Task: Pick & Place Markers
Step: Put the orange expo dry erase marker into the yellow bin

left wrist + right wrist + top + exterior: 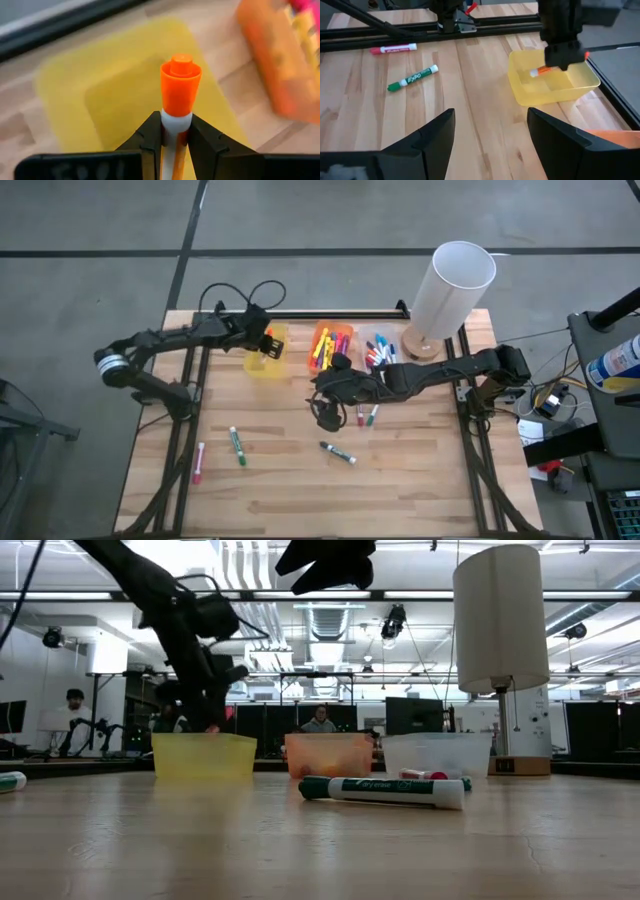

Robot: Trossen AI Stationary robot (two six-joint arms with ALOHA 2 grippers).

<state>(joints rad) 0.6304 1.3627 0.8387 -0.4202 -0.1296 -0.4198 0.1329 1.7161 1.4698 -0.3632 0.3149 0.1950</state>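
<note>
Surface: wooden table [290,480] carrying 3 small bins in a row along its far side, beside a tall white cylinder [450,285].
Yellow bin [265,352]: sitting leftmost in the row; nothing is showing on its floor.
Orange bin [332,345]: sitting in the middle, holding several markers in yellow, orange and pink.
Clear bin [380,352]: sitting rightmost, holding more markers.
Left gripper [176,131]: hovering over the yellow bin, fingers clamping an orange marker [179,95].
Right gripper [490,135]: hanging above mid-table with fingers spread apart, holding nothing.
Loose markers: 2 green markers [238,446] [338,452] and 1 pink marker [198,463] lying on the table's near half.
</note>
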